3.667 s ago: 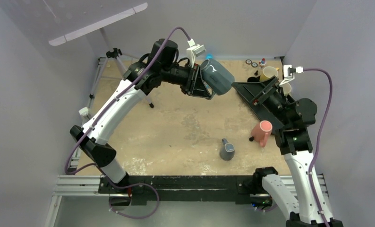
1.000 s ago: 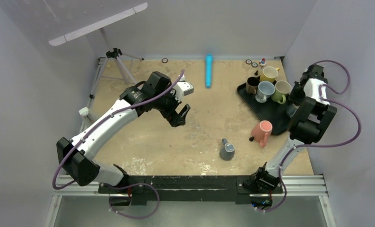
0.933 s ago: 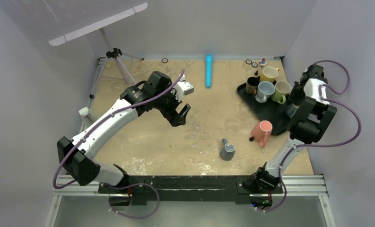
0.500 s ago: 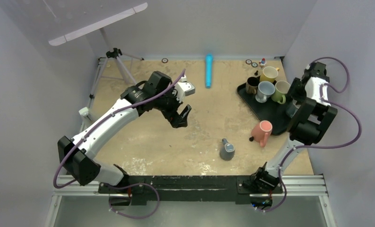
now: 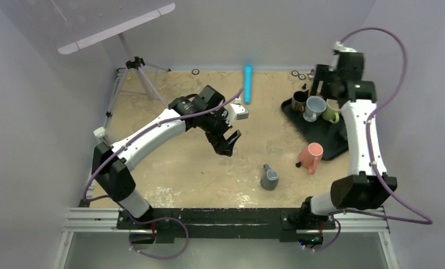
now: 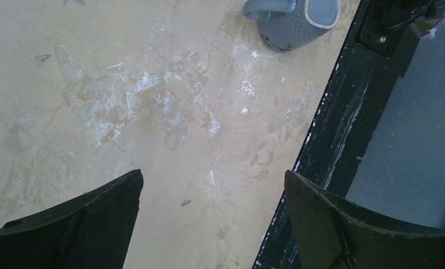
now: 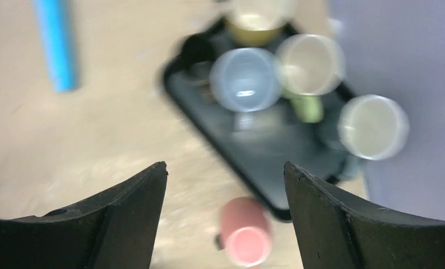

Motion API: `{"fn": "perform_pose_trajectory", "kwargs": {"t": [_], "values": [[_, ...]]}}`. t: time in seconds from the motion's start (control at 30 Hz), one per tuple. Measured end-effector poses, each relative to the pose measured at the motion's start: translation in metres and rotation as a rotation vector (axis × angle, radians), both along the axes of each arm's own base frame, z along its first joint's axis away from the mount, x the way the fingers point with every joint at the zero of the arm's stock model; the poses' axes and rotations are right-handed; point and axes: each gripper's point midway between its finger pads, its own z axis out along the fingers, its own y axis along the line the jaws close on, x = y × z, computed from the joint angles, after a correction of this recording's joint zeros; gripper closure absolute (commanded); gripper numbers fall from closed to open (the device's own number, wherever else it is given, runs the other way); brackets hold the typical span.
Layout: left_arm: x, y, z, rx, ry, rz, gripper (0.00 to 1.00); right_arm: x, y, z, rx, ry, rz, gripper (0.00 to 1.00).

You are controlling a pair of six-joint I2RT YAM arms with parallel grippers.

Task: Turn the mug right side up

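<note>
Grey mug (image 5: 269, 179) and left pincer (image 5: 230, 145): apart; the mug sits nearer the front edge and to the right of the pincer.
Left pincer state: jaws spread wide with nothing between them, hanging over bare table (image 5: 175, 162).
Grey mug pose: alone on the table, handle toward the far side, a pale-ringed flat end facing up; I cannot tell whether that end is base or mouth.
Right pincer (image 7: 226, 168): jaws apart and empty, high over the far right corner, its blurred view looking down on the tray.
Tray (image 5: 321, 133): black, on the right of the table, with several mugs standing mouth-up at its far end.
Pink mug (image 5: 311, 157): on the table just beside the tray's near-left edge; contact unclear.
Blue tube (image 5: 247, 84): lying at the far side, mid-table.
</note>
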Motion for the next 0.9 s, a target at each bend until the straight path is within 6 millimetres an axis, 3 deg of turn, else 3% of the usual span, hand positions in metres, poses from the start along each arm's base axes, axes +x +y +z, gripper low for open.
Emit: {"fn": "perform_pose_trajectory", "kwargs": {"t": [0.07, 0.17, 0.47, 0.57, 0.67, 0.9], "values": [[0.002, 0.005, 0.003, 0.001, -0.031, 0.009, 0.0, -0.002, 0.072, 0.009, 0.012, -0.014, 0.169, 0.21], [0.004, 0.026, 0.006, 0.025, -0.089, 0.043, 0.0, -0.02, 0.153, -0.007, 0.052, 0.052, 0.371, 0.22], [0.031, 0.107, 0.022, 0.073, -0.235, 0.273, 0.0, -0.111, 0.273, -0.137, 0.023, 0.57, 0.678, 0.21], [0.038, 0.121, 0.025, 0.069, -0.259, 0.329, 0.0, -0.144, 0.292, -0.178, -0.034, 0.746, 0.752, 0.23], [0.035, 0.124, 0.025, 0.059, -0.263, 0.332, 0.0, -0.159, 0.289, -0.205, -0.092, 0.874, 0.747, 0.24], [0.031, 0.121, 0.03, 0.02, -0.271, 0.326, 0.0, -0.17, 0.259, -0.219, -0.18, 0.971, 0.658, 0.16]]}}
